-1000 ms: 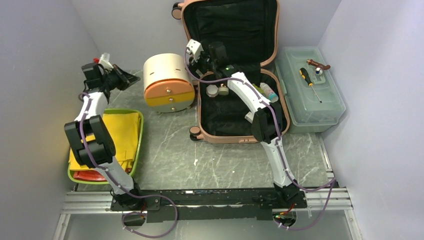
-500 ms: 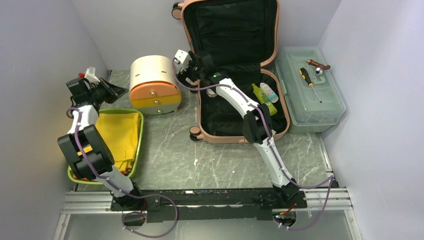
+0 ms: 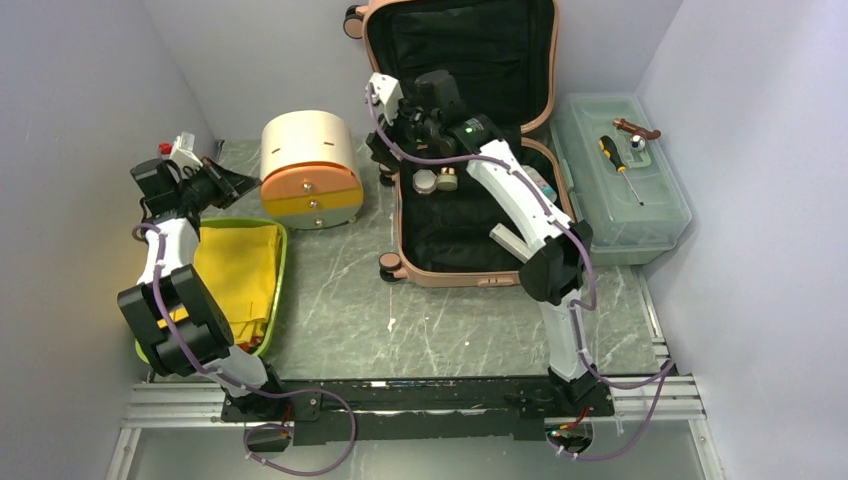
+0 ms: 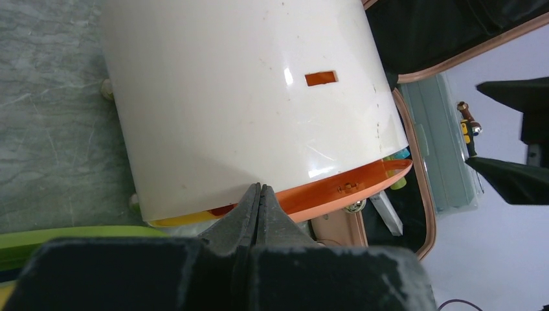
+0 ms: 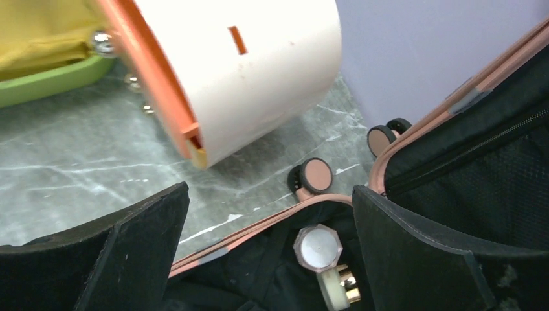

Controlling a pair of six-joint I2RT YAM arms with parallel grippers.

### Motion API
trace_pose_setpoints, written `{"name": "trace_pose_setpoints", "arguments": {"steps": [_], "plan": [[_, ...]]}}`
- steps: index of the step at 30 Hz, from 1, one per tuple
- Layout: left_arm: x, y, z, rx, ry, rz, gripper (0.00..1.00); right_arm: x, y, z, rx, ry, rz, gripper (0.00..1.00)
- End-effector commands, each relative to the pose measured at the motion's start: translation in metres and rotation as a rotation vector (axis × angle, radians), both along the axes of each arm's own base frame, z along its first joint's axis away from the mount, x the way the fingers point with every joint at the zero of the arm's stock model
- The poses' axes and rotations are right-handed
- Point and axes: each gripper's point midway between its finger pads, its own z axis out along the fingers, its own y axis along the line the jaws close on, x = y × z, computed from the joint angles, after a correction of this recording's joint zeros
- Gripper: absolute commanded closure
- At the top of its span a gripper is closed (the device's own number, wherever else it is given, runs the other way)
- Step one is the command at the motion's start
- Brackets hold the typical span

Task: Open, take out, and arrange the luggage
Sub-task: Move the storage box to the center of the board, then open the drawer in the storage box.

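The salmon-pink luggage [image 3: 430, 272] lies open at the back centre, its lid [image 3: 460, 60] upright and its black lining showing. Inside are an octagonal-capped jar [image 3: 425, 181], a small gold-trimmed bottle [image 3: 446, 180] and a white stick [image 3: 505, 243]. My right gripper [image 3: 388, 152] is open and empty above the case's back left rim. In the right wrist view [image 5: 268, 194] the jar [image 5: 317, 247] lies between its fingers, lower down. My left gripper [image 3: 235, 178] is shut and empty, just left of the cream drawer box [image 3: 310, 168]. In the left wrist view its tip [image 4: 259, 194] sits at that box's lower edge [image 4: 246, 97].
A green tray [image 3: 283, 250] with yellow cloth lies front left under the left arm. A translucent toolbox [image 3: 620, 200] carrying a screwdriver [image 3: 620, 168] stands right of the case. The right arm hides other bottles in the case. Walls close in on three sides.
The cream drawer box shifted left, then stayed. My right gripper reached left beside it, then swung back right over the case's rim. My left gripper drew back left.
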Motion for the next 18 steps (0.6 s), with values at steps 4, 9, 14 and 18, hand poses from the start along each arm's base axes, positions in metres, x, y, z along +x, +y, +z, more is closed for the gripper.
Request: {"name": "trace_pose_setpoints", "arguments": {"steps": [4,9,14,18], "plan": [[0.004,-0.024,-0.009,0.027,-0.018,-0.076,1.00,-0.069,0.000,-0.005,0.018,0.239,0.125,0.02],[0.007,-0.046,-0.016,0.022,0.000,-0.132,1.00,-0.094,0.011,-0.015,-0.003,0.286,0.181,0.03],[0.007,-0.062,-0.010,0.000,-0.007,-0.185,1.00,-0.099,0.023,-0.021,0.016,0.334,0.148,0.05],[0.002,-0.059,0.003,0.020,-0.038,-0.188,1.00,-0.092,0.032,-0.027,0.048,0.378,0.028,0.08]]}}
